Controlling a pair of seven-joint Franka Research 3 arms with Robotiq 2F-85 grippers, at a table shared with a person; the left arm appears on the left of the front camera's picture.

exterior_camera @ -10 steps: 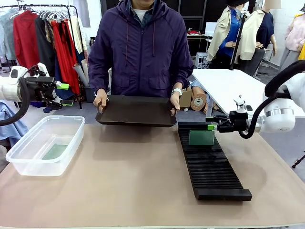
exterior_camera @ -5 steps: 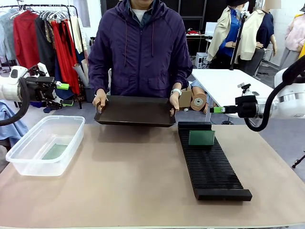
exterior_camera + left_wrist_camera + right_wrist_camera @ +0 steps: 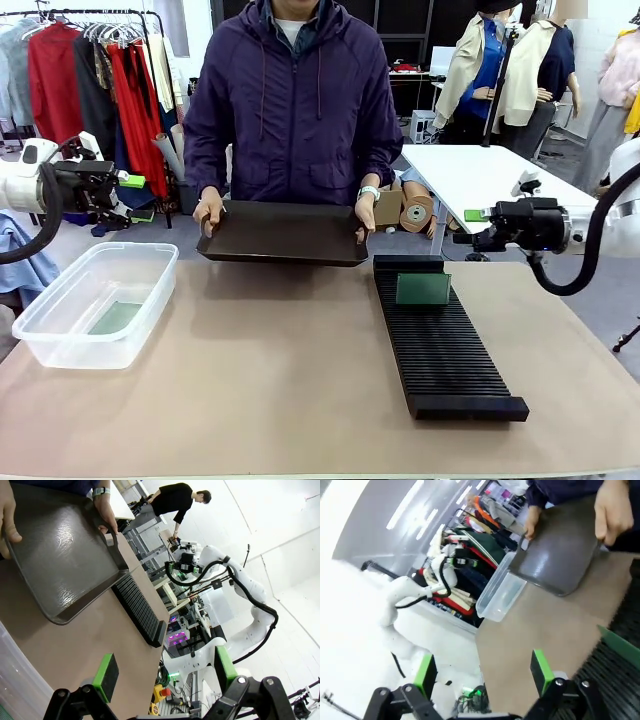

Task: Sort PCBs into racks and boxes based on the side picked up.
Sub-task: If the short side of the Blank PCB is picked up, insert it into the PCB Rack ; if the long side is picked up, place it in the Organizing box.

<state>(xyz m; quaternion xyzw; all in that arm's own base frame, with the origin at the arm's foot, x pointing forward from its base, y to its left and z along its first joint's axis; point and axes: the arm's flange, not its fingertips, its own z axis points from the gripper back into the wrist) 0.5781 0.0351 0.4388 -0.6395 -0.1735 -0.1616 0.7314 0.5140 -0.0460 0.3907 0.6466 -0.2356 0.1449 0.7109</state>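
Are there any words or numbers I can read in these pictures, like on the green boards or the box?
None can be read.
PCB in the rack: no print can be made out, too small.
PCB in the clear box: blurred through the plastic, nothing readable.
Black tray in the person's hands: plain, no label.
Black rack: plain slots, no marks.
Left gripper and right gripper: open, plain green pads, no lettering.

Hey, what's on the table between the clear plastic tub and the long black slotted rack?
Nothing: in the front view, bare brown tabletop separates the clear plastic tub from the long black slotted rack.
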